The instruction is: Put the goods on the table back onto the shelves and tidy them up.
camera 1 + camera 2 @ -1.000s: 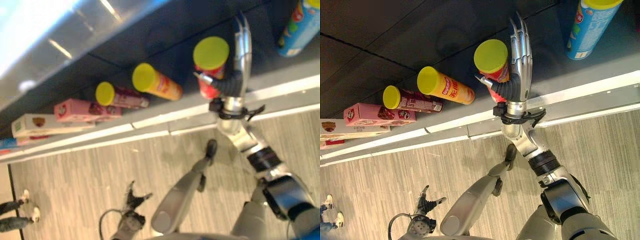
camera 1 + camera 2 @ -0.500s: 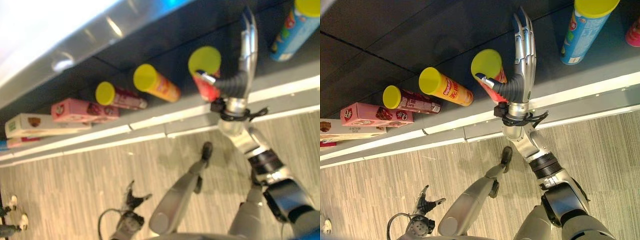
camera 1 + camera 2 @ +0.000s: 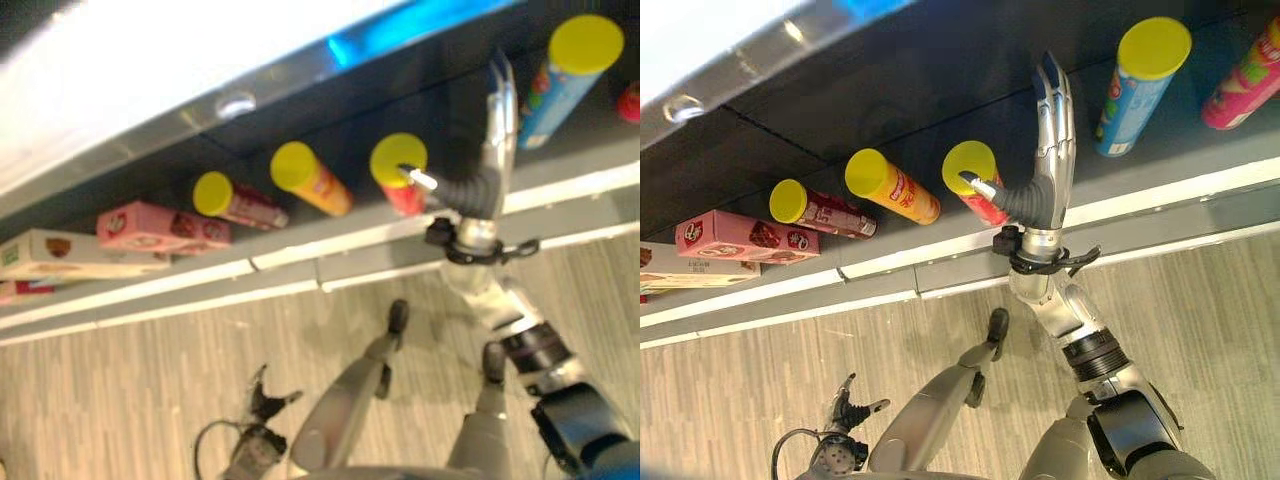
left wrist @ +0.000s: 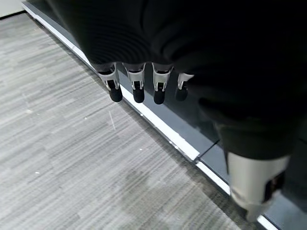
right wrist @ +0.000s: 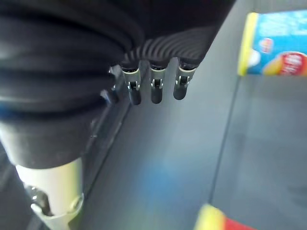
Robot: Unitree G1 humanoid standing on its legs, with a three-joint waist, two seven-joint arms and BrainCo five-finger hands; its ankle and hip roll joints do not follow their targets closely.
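Note:
A red can with a yellow lid (image 3: 982, 196) stands on the dark shelf (image 3: 1160, 192) near its front edge. My right hand (image 3: 1048, 160) is raised beside the can on its right, open, fingers straight and pointing into the shelf, thumb tip above the lid. In the right wrist view its fingertips (image 5: 153, 90) hang over the shelf board, with the red can (image 5: 225, 221) at the edge. My left hand (image 3: 844, 412) hangs low over the floor, open; its fingertips (image 4: 138, 91) point down at the carpet.
Left of the red can lie an orange can (image 3: 892, 186), a dark red can (image 3: 822, 208), a pink box (image 3: 736, 238) and a white box (image 3: 688, 268). To the right stand a blue can (image 3: 1134, 88) and a pink can (image 3: 1240, 88). Grey striped floor (image 3: 1200, 300) runs below.
The whole picture has shifted, bringing more of the shelf above and to the right into sight. My right hand now reaches farther past the red can's lid. The left hand has not moved.

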